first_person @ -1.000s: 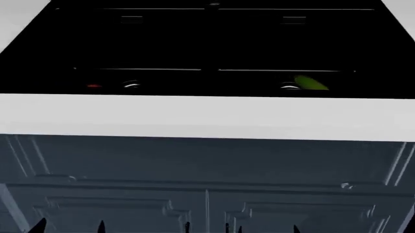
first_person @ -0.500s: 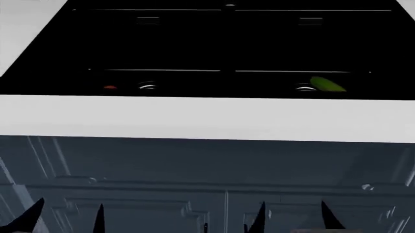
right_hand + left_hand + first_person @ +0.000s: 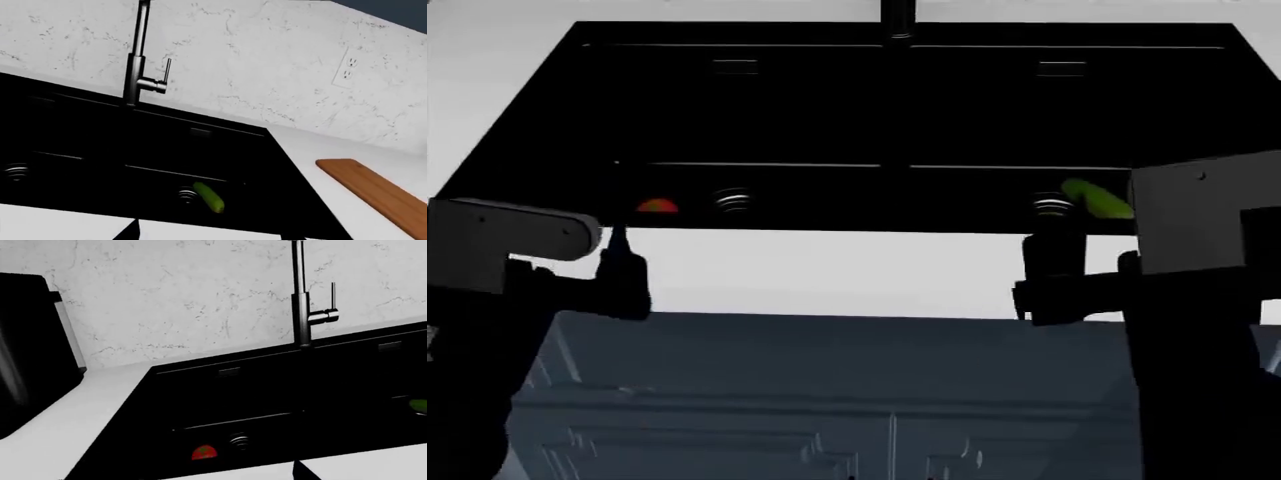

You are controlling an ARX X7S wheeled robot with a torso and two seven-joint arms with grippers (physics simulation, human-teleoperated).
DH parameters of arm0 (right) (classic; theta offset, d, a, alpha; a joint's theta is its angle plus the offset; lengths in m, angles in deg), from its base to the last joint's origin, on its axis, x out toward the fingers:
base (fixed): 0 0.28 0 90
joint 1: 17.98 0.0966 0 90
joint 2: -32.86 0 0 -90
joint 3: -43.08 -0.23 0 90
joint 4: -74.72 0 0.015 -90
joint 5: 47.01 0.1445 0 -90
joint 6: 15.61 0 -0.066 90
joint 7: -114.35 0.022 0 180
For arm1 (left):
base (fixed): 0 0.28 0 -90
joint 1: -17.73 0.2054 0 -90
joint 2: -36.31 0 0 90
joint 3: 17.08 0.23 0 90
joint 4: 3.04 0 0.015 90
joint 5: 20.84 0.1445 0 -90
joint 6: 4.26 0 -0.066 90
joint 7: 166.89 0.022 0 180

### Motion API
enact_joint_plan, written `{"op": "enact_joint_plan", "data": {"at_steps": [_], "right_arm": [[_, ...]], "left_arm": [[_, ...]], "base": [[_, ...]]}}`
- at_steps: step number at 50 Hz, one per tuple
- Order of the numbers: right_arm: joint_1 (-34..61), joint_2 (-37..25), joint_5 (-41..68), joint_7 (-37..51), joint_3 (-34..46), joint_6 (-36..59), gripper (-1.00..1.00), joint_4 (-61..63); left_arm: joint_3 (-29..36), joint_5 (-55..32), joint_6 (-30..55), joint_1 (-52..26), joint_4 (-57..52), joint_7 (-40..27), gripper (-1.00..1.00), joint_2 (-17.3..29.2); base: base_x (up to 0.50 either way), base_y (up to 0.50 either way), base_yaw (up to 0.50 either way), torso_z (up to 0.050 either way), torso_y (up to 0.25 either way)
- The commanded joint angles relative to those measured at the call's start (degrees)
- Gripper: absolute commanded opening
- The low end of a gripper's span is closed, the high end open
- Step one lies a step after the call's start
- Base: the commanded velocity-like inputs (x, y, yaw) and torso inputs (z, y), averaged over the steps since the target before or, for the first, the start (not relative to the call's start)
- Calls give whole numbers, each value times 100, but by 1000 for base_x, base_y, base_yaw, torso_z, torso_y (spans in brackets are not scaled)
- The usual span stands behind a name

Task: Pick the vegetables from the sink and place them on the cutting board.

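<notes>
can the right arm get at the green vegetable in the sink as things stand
Probably yes. The green vegetable lies uncovered by the drain in the sink basin on the right arm's side, with nothing over it; the right gripper hangs before the counter edge and must reach forward and down.

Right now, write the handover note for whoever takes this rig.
Left gripper: raised in front of the counter, holding nothing; can't tell if open or shut.
Right gripper: same, nothing held, state unclear.
Tomato: in the left basin of the sink, beside its drain.
Cucumber: in the right basin, next to its drain.
Cutting board: on the counter to the right of the sink, nothing on the part in view.
Done: nothing picked.
Left: grasp the tomato and the cucumber and put both on the board.
</notes>
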Motion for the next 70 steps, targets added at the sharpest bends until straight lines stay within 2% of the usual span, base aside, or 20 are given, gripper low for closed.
{"op": "enact_joint_plan", "data": {"at_steps": [1,5,13,21,23,25,28,36,40,50,56,61,70], "right_arm": [[1351,-174,-92,-405,665,54,100,-1817],[1762,-172,-257,-542,1194,293,100,-2317],[1861,-133,-87,-769,1126,116,100,-2416],[1657,-176,-21,-763,1029,90,100,-2268],[1569,-187,-24,-755,1035,52,100,-2260],[1563,-219,-119,-691,1144,104,100,-2316],[1518,-227,-98,-657,1070,133,100,-2264],[1467,-191,-61,-651,1017,68,100,-2342],[1496,-218,-85,-626,1033,118,100,-2341],[1400,-304,-168,-585,1158,229,100,-2477],[1483,-349,-245,-592,1261,245,100,-2850],[1467,-305,-239,-619,1279,69,100,-3038],[1218,-500,-92,-718,1123,190,100,-2663]], "left_arm": [[158,110,94,-1808,2223,81,100,-155],[321,201,287,-1963,2255,33,100,-246],[212,67,290,-2086,2677,47,100,-276],[254,109,86,-2132,2969,7,100,-231],[262,101,290,-2054,2702,-6,100,-194],[271,125,72,-2098,2981,-14,100,-185],[342,179,278,-1992,2682,-56,100,-140],[381,198,16,-2033,3021,-64,100,-132],[399,205,178,-2005,2796,-94,100,-106],[520,309,-225,-2014,3389,-146,100,-106],[542,347,-580,-2310,4126,-163,100,-125],[525,327,-524,-2200,4009,-185,100,-72],[341,131,-1028,-2238,4555,-76,100,-29]], "base": [[0,0,0,50,0],[193,0,0,50,0],[500,-40,0,50,0],[500,-175,0,0,0],[500,-162,0,0,0],[500,-47,0,0,0],[500,0,0,0,0],[500,0,0,0,0],[500,0,0,0,0],[500,0,0,0,2],[500,0,0,0,0],[500,0,0,0,2],[500,0,0,0,1]]}}
